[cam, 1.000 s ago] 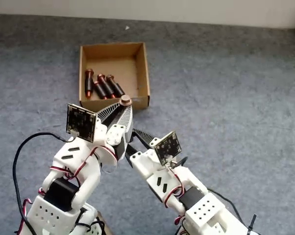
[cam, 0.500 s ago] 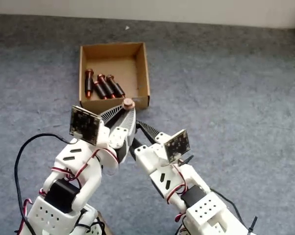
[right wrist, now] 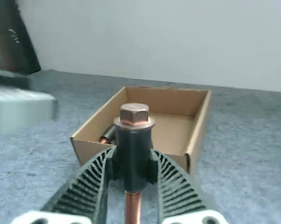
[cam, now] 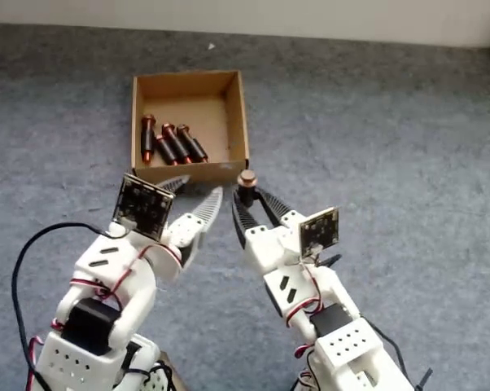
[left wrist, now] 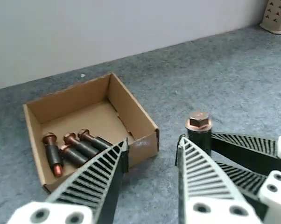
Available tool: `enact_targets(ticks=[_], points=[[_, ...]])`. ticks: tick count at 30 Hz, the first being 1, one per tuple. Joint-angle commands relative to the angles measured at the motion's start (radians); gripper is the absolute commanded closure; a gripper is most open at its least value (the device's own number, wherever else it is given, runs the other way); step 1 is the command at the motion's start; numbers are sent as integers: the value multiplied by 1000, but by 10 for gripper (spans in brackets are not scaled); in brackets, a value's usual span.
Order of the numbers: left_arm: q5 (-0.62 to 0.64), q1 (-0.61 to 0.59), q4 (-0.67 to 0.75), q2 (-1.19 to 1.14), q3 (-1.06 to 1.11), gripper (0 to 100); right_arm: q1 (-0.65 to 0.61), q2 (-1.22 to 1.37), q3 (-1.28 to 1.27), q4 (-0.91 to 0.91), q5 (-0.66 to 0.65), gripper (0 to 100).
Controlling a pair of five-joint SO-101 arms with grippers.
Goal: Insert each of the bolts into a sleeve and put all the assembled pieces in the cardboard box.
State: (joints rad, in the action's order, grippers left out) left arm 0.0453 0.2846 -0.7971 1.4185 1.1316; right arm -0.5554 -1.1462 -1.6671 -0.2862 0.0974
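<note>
right gripper (cam: 247,195) clamped on sleeve (right wrist: 131,156), bolt (cam: 247,177) upright in it | just outside box (cam: 238,114), at robot-side right corner | left gripper (cam: 199,188) spread, holding nothing, near same wall | four pieces (cam: 172,143) in box's left half | carpet (cam: 375,163) runs wide rightward

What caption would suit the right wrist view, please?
Right gripper grips a sleeved bolt upright before the cardboard box.
</note>
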Motion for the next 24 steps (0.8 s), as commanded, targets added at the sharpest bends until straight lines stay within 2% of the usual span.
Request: enact_targets(ticks=[1, 6, 15, 20, 24], points=[[-60, -117, -32, 10, -71, 815, 41, -19, -116, 27, 8, 995], [-61, -272, -78, 10, 13, 815, 42, -19, -107, 216, 8, 995], [-61, -470, -94, 10, 265, 815, 44, -12, 189, 664, 8, 995], [-63, -487, -94, 10, 372, 815, 41, 39, 374, 745, 6, 995], [-66, -489, -94, 10, 438, 815, 39, 248, 562, 742, 6, 995]])
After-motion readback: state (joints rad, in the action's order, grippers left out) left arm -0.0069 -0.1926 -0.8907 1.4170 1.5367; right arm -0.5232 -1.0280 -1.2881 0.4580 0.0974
